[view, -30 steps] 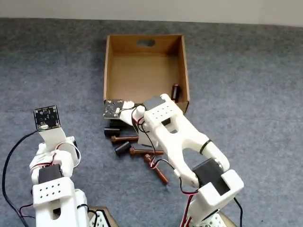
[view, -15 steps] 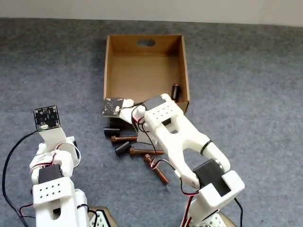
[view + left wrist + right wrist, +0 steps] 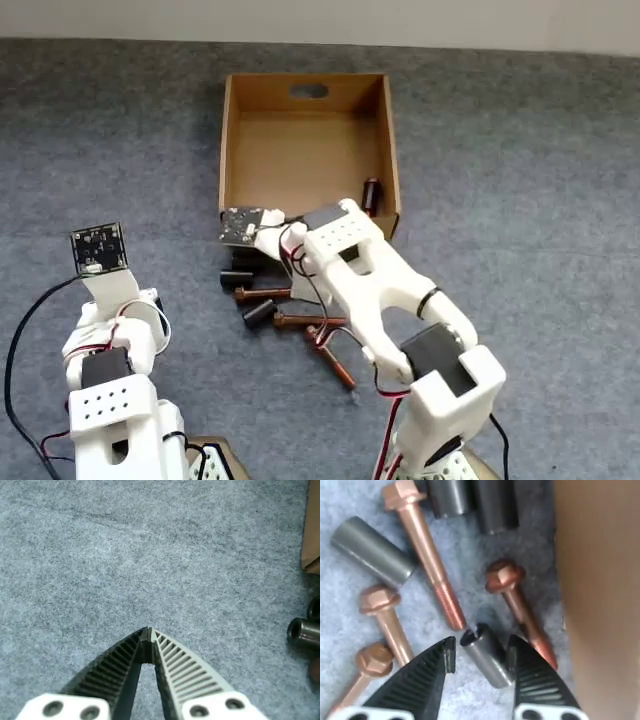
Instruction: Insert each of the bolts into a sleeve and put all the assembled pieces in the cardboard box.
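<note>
right gripper (image 3: 482, 646), jaws apart, straddles a dark sleeve (image 3: 489, 662), its long axis nearly along the jaws, slightly skewed; in the high view the cardboard box (image 3: 300, 165) lies at 12 o'clock from it, the left gripper (image 3: 148, 636), closed on nothing, well apart toward 9 o'clock

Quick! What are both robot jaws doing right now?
Left gripper: closed, holding nothing.
Right gripper: open, jaws on either side of a sleeve, not yet clamped on it.
</note>
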### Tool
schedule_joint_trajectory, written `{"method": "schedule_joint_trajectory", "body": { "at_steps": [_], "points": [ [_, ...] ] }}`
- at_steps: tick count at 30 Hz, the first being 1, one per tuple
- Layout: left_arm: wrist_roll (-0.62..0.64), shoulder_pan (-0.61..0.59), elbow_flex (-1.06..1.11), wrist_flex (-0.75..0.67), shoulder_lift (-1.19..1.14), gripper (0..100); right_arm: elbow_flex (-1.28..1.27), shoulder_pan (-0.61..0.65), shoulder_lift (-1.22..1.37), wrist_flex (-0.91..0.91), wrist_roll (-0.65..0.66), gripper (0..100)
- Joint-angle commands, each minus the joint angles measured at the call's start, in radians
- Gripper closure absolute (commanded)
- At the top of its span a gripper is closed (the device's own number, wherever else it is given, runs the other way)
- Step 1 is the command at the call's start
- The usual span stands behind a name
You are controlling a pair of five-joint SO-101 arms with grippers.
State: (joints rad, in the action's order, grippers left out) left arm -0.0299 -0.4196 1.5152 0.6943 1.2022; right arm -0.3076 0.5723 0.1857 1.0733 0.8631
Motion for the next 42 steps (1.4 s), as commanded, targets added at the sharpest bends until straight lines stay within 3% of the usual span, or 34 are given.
{"method": "schedule_joint_trajectory", "body": {
  "at_steps": [1, 4, 18, 23, 27, 30, 39, 42],
  "points": [
    [0.008, -0.008, -0.05, -0.015, 0.007, 99, 0.03, -0.035, -0.005, 0.053, 0.029, 83.6],
    [0.008, -0.008, -0.05, -0.015, 0.007, 99, 0.022, -0.056, -0.002, 0.065, 0.089, 83.6],
    [0.008, -0.008, -0.05, -0.017, 0.007, 99, -0.027, -0.059, 0.007, 0.033, 0.086, 83.9],
    [0.008, -0.008, -0.05, -0.017, 0.007, 99, -0.124, -0.059, 0.004, -0.114, -0.035, 83.9],
    [0.008, -0.008, -0.048, -0.017, 0.007, 99, -0.137, -0.065, -0.004, -0.133, -0.13, 85.1],
    [0.008, -0.008, -0.048, -0.017, 0.007, 99, -0.111, -0.067, -0.005, -0.127, -0.216, 98.6],
    [0.008, -0.008, -0.048, -0.017, 0.007, 99, -0.016, -0.22, -0.179, 0.067, -0.265, 99.2],
    [0.008, -0.008, -0.048, -0.017, 0.007, 99, -0.038, -0.305, -0.294, 0.166, -0.377, 99.2]
  ]
}}
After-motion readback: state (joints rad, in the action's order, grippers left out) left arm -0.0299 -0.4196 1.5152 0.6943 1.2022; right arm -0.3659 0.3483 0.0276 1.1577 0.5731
